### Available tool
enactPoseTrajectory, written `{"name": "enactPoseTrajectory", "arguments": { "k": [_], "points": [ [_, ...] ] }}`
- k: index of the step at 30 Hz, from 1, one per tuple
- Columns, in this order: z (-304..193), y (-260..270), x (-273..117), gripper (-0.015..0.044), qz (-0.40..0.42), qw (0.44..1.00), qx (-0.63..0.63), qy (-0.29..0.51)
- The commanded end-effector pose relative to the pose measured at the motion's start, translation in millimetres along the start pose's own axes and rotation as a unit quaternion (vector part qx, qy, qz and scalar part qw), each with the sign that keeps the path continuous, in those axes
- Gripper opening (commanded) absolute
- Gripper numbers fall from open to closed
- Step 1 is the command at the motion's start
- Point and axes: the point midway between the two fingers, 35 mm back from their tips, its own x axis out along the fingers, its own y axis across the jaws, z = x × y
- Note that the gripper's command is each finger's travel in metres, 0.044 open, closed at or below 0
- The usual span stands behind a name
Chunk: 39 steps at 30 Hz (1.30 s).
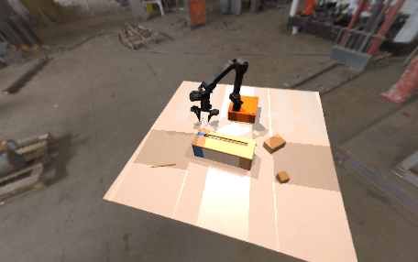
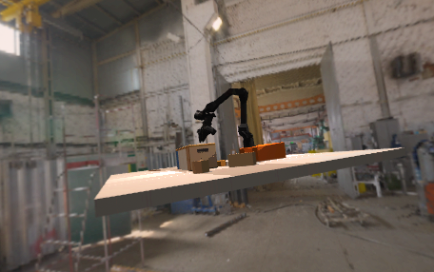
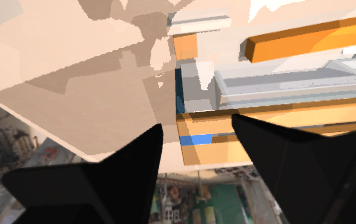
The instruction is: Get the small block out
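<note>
The box (image 1: 222,147) (image 2: 185,158) (image 3: 270,114) stands level on the table, with a long slot in its top and a blue patch (image 3: 196,140) at one end. My gripper (image 1: 204,123) (image 2: 203,141) (image 3: 196,123) is open and empty. It hangs above the blue-marked end, on the arm-base side, with its fingers pointing down. A small orange square (image 3: 185,46) shows low beside that end in the wrist view; I cannot tell whether it is the block or part of the box. The block is not clearly seen elsewhere, and the shelf inside is not clear.
An orange bar (image 3: 300,42) and a pale bar (image 3: 200,23) lie low beside the box. A larger brown block (image 1: 274,144) (image 2: 242,160) and a smaller one (image 1: 282,177) (image 2: 200,166) stand off its other end. A thin stick (image 1: 163,165) lies left. The orange arm base (image 1: 247,110) (image 2: 271,150) stands behind.
</note>
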Motion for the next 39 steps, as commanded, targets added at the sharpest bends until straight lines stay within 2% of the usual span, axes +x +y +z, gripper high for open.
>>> {"name": "enactPoseTrajectory", "arguments": {
  "k": [1, 4, 8, 10, 39],
  "points": [
    [-0.1, -1.0, -0.5, 0.0285, -0.003, 1.0, 0.021, 0.005],
    [2.9, 0.3, 9.5, 0.0285, -0.003, 1.0, 0.021, 0.005],
    [27.3, 1.6, 67.5, 0.0285, -0.003, 1.0, 0.021, 0.005],
    [37.2, -0.6, 83.9, 0.0285, -0.003, 1.0, 0.022, 0.005],
    [50.9, -1.8, 118.5, 0.0285, -0.003, 1.0, 0.022, 0.005]
  ]
}}
